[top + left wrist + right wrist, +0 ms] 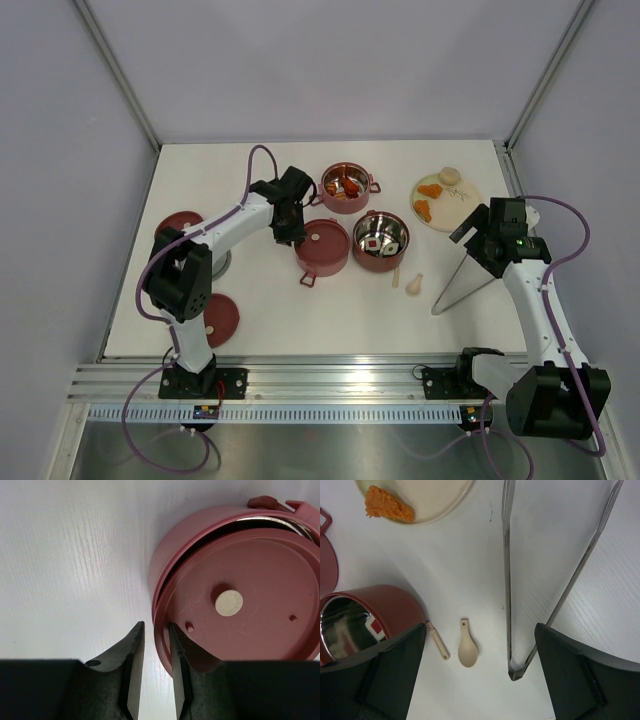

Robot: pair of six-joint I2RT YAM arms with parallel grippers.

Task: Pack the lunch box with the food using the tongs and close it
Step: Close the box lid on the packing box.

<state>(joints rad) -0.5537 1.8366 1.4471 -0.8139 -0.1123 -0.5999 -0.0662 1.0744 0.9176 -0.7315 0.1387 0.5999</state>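
Note:
The lunch box stands as three dark-red bowls. One bowl (323,262) wears a dark-red disc lid (250,580), sitting slightly askew. My left gripper (156,626) is at that lid's near rim, jaws a little apart, with the rim edge just inside the right finger and white table showing in the gap. A second bowl (381,266) and a third bowl (346,208) stand uncovered with food inside. The silver tongs (506,580) lie flat on the table under my right gripper (480,627), which is wide open and holds nothing. Orange food (387,505) lies on the cream plate (435,500).
A beige spoon (468,650) and a small beige stick (438,641) lie beside the uncovered bowl (385,605). Two loose dark-red lids (180,226) (222,318) rest at the table's left side. The plate (455,205) sits at the back right.

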